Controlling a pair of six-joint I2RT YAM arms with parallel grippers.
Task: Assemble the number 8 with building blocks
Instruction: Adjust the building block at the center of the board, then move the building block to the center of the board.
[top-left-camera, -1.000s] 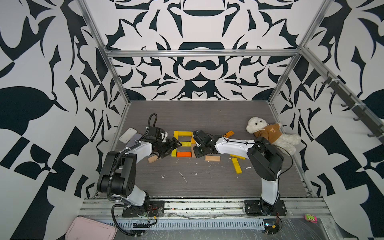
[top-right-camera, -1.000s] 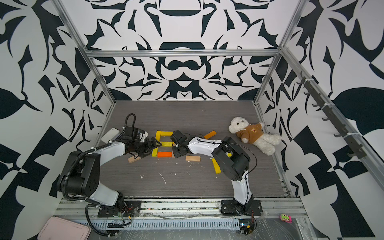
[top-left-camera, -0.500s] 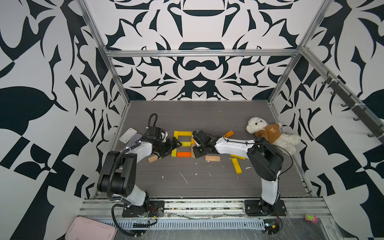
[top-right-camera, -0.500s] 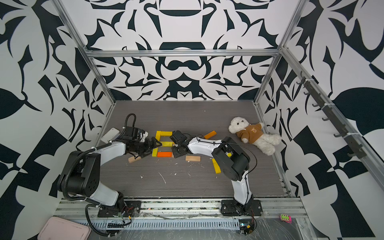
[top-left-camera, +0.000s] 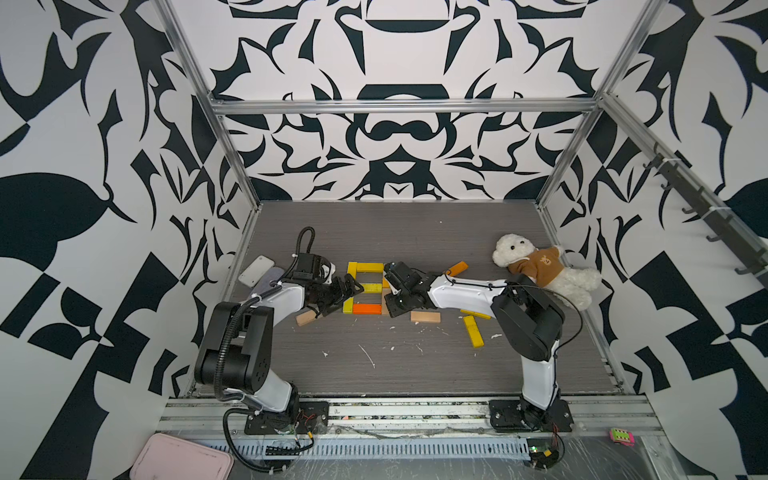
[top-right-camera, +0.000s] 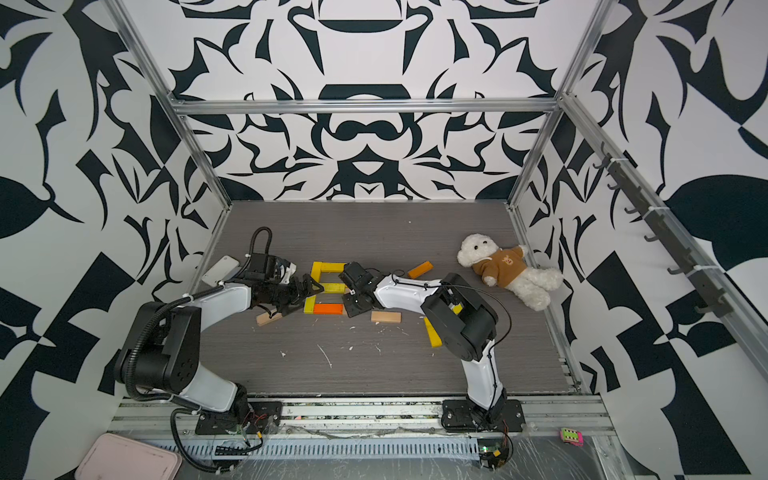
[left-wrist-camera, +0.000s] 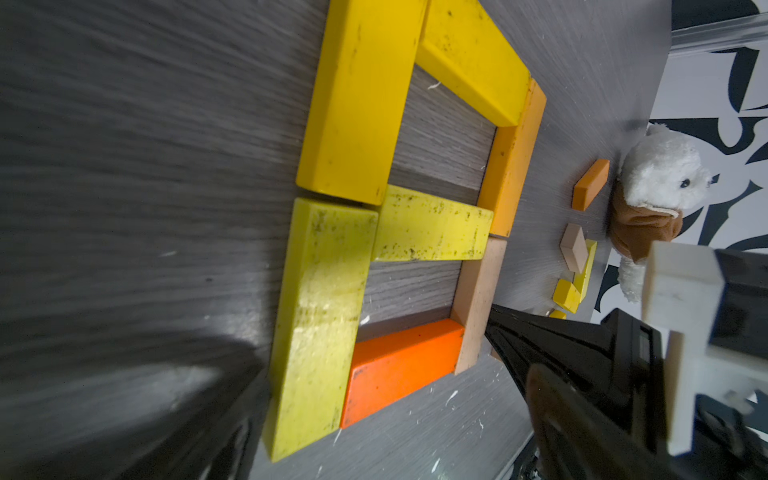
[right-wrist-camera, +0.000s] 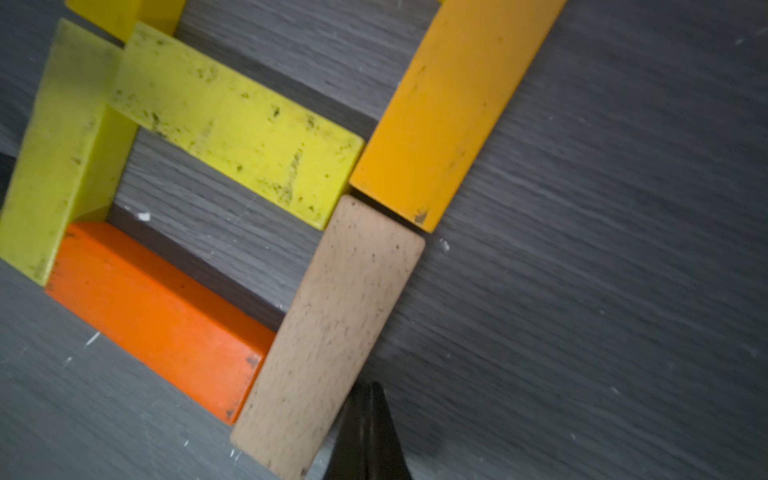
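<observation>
The figure 8 (top-left-camera: 365, 286) lies flat in the middle of the table (top-left-camera: 415, 374), its long axis running near to far, and all seven strokes look laid. Its tan block (right-wrist-camera: 328, 332), the near right stroke, points the same way and butts against the amber block (right-wrist-camera: 440, 112) beyond it. The right gripper (right-wrist-camera: 365, 432), pinched shut and empty, sits against that tan block's outer edge, probably to nudge it square. The left gripper (top-left-camera: 343, 297), spread wide and empty, waits at the figure's left side, perhaps as a backstop. Spare blocks (top-left-camera: 425, 316) lie to the right.

A robotics lab test cell, boxed by black-and-white patterned walls (top-left-camera: 395, 145) on an aluminium frame (top-left-camera: 399, 106).
</observation>
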